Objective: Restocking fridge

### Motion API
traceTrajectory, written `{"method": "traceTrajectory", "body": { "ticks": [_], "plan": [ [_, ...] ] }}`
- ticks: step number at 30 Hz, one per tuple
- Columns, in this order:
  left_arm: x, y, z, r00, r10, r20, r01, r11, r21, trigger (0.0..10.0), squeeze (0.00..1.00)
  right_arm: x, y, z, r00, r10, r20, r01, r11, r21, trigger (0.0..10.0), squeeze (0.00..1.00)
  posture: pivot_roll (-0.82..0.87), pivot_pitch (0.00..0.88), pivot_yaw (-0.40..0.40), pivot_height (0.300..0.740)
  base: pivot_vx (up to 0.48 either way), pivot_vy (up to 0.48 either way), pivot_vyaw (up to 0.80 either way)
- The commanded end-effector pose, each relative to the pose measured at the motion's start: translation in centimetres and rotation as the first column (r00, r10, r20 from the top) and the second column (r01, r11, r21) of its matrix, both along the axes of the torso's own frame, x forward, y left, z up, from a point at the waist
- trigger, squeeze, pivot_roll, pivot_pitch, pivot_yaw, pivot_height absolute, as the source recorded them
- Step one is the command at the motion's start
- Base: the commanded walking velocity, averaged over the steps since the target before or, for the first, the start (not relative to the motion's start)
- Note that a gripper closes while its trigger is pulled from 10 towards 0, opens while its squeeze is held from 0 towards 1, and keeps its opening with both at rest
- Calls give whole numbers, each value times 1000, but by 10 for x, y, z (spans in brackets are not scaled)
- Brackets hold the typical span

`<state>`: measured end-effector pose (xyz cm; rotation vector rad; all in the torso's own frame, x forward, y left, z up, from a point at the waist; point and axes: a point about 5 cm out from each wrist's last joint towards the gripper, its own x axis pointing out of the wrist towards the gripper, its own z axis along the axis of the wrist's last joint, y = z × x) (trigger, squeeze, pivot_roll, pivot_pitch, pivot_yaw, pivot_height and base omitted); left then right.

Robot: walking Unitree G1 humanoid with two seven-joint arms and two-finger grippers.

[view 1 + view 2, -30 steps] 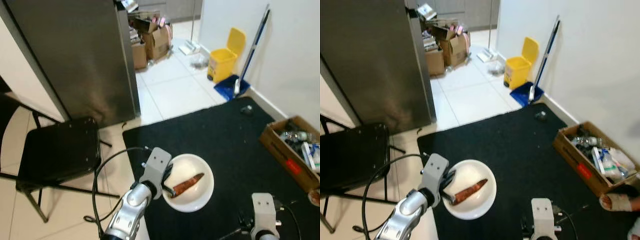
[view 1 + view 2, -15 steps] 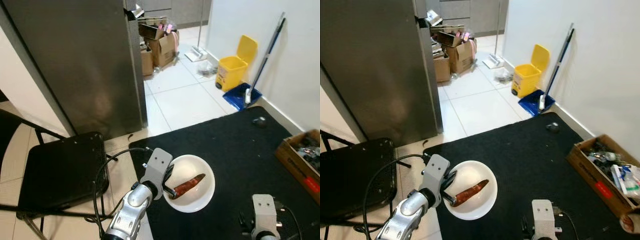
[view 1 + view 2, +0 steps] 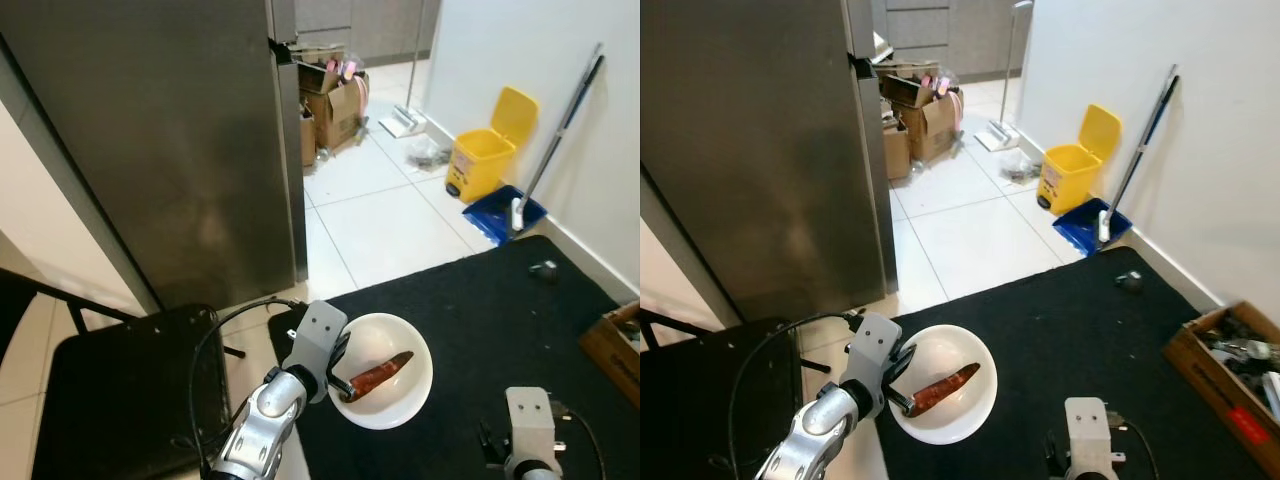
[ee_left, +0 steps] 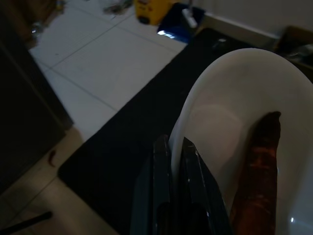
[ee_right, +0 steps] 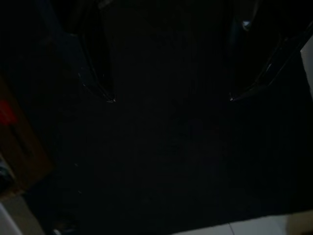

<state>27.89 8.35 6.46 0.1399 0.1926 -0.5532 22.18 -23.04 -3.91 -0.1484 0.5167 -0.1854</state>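
Note:
A white bowl (image 3: 400, 340) with a reddish-brown sweet potato (image 3: 378, 375) in it is held out in front of me, over a black mat (image 3: 480, 310). My left gripper (image 3: 337, 368) is shut on the bowl's rim, one finger on each side of the wall (image 4: 172, 156). The tall steel fridge (image 3: 160, 130) stands ahead to the left, its door shut. My right arm hangs low at the bottom right; in the dark right wrist view its gripper (image 5: 168, 100) is open, the two fingertips (image 5: 107, 95) far apart above the mat.
A black folding chair (image 3: 110, 390) stands at the lower left, close to my left arm. Cardboard boxes (image 3: 330, 85) clutter the floor past the fridge. A yellow bin (image 3: 490, 145), blue dustpan (image 3: 505, 215) and broom lean by the right wall. An open cardboard box (image 3: 1230, 360) sits on the mat's right.
The camera has swung left and moved toward the fridge, which looms larger; the box at the right has slid to the picture's edge. The bowl stays held in my left gripper.

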Motion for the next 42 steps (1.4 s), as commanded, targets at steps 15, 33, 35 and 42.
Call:
{"method": "traceTrajectory", "body": {
  "ticks": [15, 33, 35, 42],
  "plan": [
    [-3, -7, 0, 1000, -24, -5, 24, 1000, -11, 10000, 0, -8, -4, -4, 1000, -14, -27, 14, 1000, -4, 10000, 35, -111, 123, 0, 717, 390, 0, 0],
    [-4, -9, 1, 999, -32, -17, 31, 999, -36, 10000, 0, -7, -4, -4, 999, -15, -28, 15, 1000, -3, 10000, 35, -112, 125, 3, 717, 16, 0, 0],
    [-4, -9, 1, 999, -35, -13, 34, 999, -24, 10000, 0, -7, -4, -4, 999, -16, -29, 15, 1000, -3, 10000, 31, -113, 124, 4, 717, 0, 0, 0],
    [-2, -8, 1, 1000, -27, -9, 27, 999, -17, 10000, 0, -6, -4, -4, 999, -17, -27, 17, 1000, -3, 10000, 35, -113, 121, 3, 717, 0, -140, 0]
  ]
}}
